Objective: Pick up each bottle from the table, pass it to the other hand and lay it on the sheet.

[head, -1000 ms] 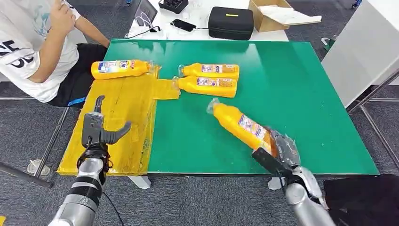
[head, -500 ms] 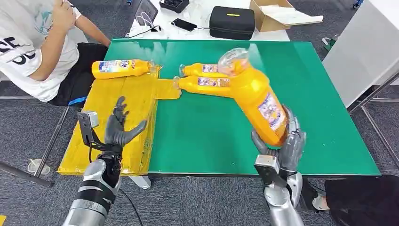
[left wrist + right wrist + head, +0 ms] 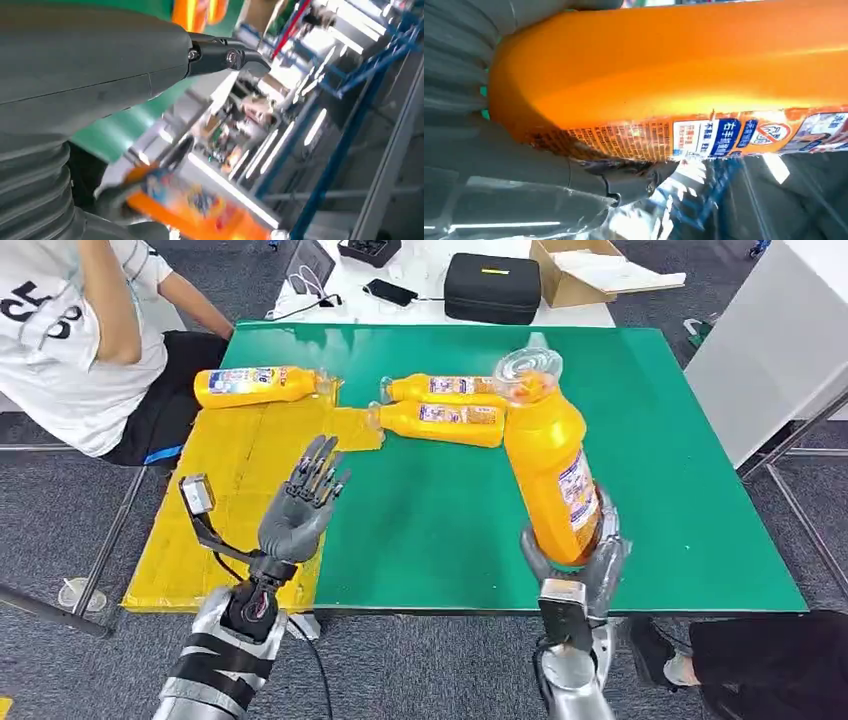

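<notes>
My right hand point(image 3: 578, 562) grips the base of an orange bottle point(image 3: 548, 460) and holds it nearly upright above the green table point(image 3: 660, 440), clear cap up. The same bottle point(image 3: 684, 75) lies close against the right hand point(image 3: 514, 165) in the right wrist view. My left hand point(image 3: 300, 510) is raised over the edge of the yellow sheet point(image 3: 240, 500), fingers spread, holding nothing. The held bottle point(image 3: 195, 205) shows blurred beyond my left hand point(image 3: 90, 65) in the left wrist view. One bottle point(image 3: 255, 386) lies on the sheet's far end. Two bottles point(image 3: 445, 390) point(image 3: 440, 423) lie side by side mid-table.
A person in a white shirt point(image 3: 70, 340) sits at the table's far left corner. Beyond the table are a black case point(image 3: 492, 287), a cardboard box point(image 3: 590, 270) and a phone point(image 3: 390, 292). A white cabinet point(image 3: 780, 340) stands to the right.
My right hand has lifted the bottle off the table and tipped it upright. My left hand rose, turned and moved right toward it with fingers spread. The person raised an arm higher.
</notes>
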{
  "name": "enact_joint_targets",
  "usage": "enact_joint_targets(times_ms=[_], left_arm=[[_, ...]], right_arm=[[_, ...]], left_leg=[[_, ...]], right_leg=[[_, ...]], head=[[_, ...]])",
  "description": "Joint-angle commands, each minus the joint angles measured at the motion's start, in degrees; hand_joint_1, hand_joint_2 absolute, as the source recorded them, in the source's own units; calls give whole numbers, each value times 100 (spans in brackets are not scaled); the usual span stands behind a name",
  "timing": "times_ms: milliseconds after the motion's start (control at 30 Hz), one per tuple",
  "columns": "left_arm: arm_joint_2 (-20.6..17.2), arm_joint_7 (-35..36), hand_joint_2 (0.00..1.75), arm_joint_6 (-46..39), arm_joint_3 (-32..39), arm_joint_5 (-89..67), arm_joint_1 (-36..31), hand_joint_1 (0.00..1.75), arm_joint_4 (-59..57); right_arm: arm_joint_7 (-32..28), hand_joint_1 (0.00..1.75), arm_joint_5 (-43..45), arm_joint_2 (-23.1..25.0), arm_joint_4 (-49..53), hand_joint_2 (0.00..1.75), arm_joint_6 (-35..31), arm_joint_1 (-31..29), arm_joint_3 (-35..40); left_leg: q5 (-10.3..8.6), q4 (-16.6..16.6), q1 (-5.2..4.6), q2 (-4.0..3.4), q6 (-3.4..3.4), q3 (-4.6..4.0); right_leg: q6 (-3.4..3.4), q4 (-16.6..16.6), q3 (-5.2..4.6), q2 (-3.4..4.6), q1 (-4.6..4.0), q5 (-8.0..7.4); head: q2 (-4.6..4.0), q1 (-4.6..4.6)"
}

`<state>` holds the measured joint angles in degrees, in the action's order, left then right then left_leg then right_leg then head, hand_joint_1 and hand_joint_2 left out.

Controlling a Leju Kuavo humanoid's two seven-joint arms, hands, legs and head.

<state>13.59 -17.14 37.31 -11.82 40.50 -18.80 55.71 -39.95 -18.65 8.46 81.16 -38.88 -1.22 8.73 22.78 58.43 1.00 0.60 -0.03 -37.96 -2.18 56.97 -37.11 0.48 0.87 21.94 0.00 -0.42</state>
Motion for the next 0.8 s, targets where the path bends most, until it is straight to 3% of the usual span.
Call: enact_joint_targets(times_ms=[33,367,433,700,800], left_arm=[[-284,-5,175,-179,-842,-16,-48,0,-37],[-325,-107,175,-257,-1013,-157,-78,0,-140],[-325,-113,175,-260,-1076,-189,-131,0,-250],[-325,-113,175,-260,-1076,-189,-131,0,-250],[-320,-125,175,-236,-1117,-200,-163,0,-318]], right_arm=[[-5,175,363,-104,-1014,175,-48,-352,699],[-5,175,355,-25,-1329,175,305,-403,655],[-5,175,99,47,-1844,175,432,-557,790],[-5,175,99,47,-1844,175,432,-557,790],[-5,175,-164,136,-2416,175,640,-721,936]], left_leg=[[16,-6,2,-21,4,47],[7,-5,1,-14,2,22],[9,-6,2,-16,2,31],[13,-5,2,-18,4,40],[12,-6,1,-17,4,38]], right_leg=[[12,-8,42,11,-7,10],[7,-7,19,8,-3,3],[9,-8,27,9,-5,5],[9,-8,35,9,-6,8],[9,-8,33,8,-5,7]], head=[[0,-2],[2,0],[2,0],[0,-2],[0,0]])
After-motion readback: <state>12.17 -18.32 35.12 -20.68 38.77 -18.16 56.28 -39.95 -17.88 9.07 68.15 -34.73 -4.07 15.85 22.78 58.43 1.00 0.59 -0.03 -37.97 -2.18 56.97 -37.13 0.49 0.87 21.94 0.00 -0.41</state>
